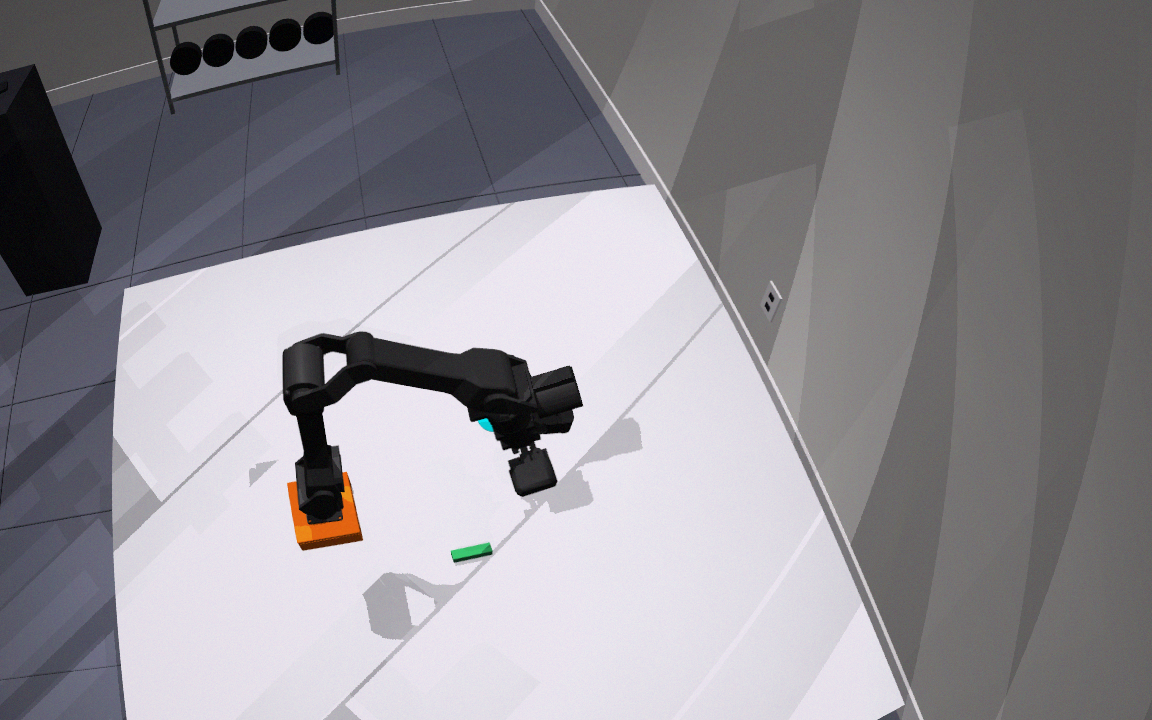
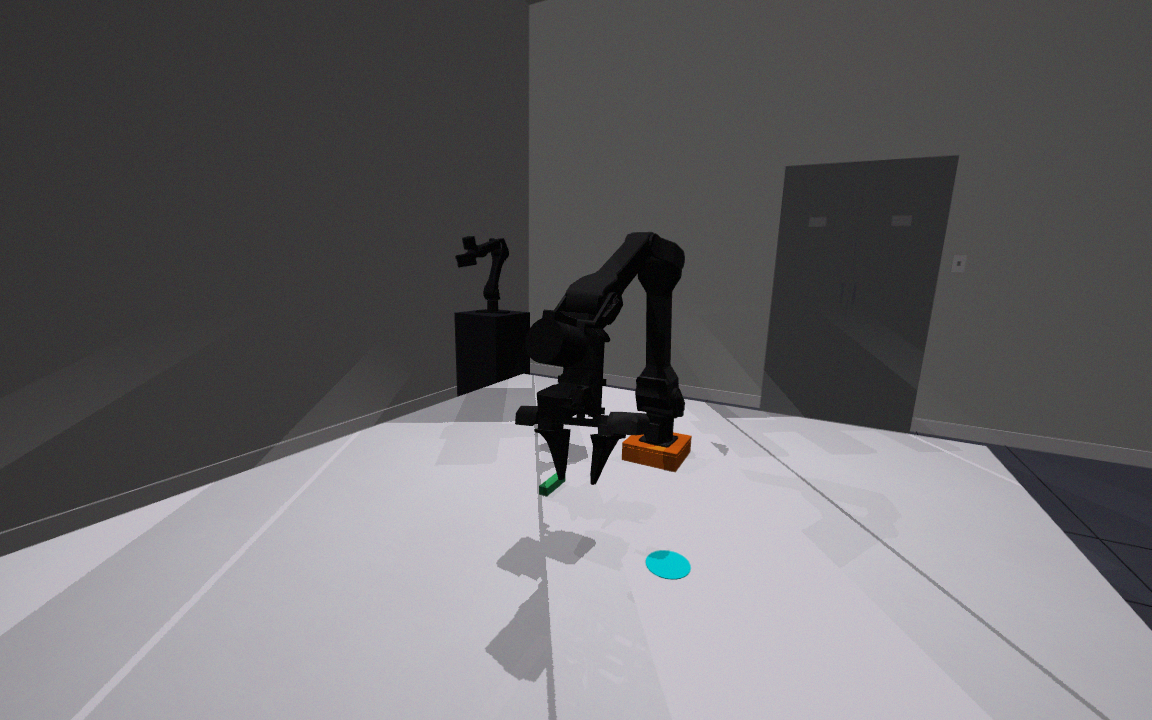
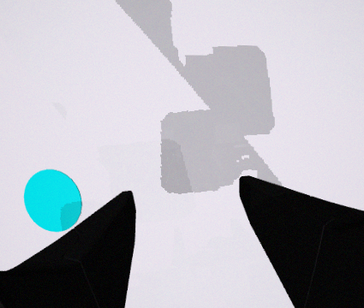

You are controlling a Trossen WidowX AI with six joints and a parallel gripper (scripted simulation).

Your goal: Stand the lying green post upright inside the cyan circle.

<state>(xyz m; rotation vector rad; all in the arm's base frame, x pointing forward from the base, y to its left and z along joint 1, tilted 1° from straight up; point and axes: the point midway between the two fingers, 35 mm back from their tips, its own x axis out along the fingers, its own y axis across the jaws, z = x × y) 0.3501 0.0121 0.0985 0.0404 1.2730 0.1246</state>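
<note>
Gripper point(image 2: 578, 476) hangs above the worktop point(image 2: 294, 573), released, fingers apart on nothing; green post point(image 1: 471, 552) lies flat, apart from it. Cyan circle point(image 2: 668, 565) sits bare.

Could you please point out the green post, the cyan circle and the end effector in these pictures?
green post point(image 1: 471, 552): top view, middle of its upper face.
cyan circle point(image 2: 667, 565): exterior view, centre of the disc.
end effector point(image 2: 578, 476): exterior view, midway between its open fingertips, holding nothing.
</note>
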